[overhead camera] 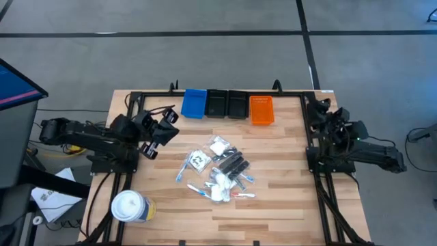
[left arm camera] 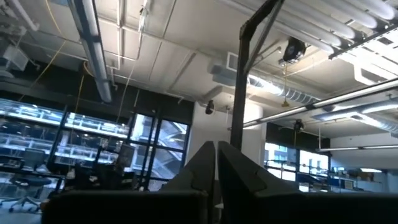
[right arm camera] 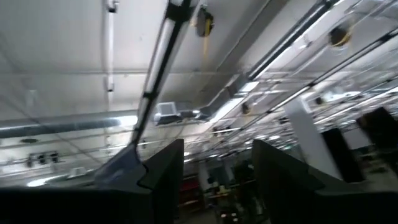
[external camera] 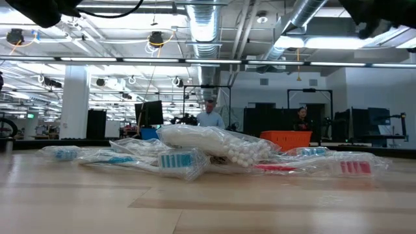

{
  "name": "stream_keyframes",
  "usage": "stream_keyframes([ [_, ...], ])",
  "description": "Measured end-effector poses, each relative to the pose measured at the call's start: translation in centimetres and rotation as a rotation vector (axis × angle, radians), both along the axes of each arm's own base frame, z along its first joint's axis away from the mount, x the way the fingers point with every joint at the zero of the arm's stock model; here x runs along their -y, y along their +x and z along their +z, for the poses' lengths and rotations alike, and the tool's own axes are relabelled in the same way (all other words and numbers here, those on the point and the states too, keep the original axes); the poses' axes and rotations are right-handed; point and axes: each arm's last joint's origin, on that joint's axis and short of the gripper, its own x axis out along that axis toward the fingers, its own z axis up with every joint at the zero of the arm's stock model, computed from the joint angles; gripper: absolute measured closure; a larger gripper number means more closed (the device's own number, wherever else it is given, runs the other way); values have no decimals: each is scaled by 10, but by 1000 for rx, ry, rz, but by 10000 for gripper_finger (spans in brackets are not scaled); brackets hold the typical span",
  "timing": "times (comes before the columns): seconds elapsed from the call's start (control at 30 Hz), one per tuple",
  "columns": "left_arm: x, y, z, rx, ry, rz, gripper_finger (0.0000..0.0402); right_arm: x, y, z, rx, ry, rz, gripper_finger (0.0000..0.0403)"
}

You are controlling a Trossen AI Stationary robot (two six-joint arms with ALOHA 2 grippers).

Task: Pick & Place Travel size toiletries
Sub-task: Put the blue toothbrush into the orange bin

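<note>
The left gripper (overhead camera: 166, 134) is closed and empty, raised over the table's left side; in its wrist view the fingers (left arm camera: 214, 168) meet. The right gripper (overhead camera: 321, 113), jaws apart and empty, sits at the right edge. The toiletries (overhead camera: 217, 169) lie heaped mid-table between them, near the left one but well apart from the right, the heap stretching diagonally and its sticks pointing various ways. Bins (overhead camera: 227, 104) line the far edge.

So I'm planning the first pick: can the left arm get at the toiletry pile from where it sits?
Probably yes: the left gripper, shut, is raised beside the toiletries, with only bare table between them.
</note>
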Motion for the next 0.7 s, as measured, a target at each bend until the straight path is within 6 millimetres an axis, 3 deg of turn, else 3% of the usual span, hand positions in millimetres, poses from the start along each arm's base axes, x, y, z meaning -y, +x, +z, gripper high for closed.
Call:
stream_keyframes([
  [0.3, 12, 9, 0, -38, 239, -92, 389, -7, 42, 34, -299, -56, 234, 225],
  [0.57, 19, 46, 13, -395, 243, -5, 389, -17, 85, 48, -543, -99, 300, 236],
  [0.7, 19, 63, -1, -614, 220, -41, 389, -21, 101, 45, -657, -107, 325, 241],
])
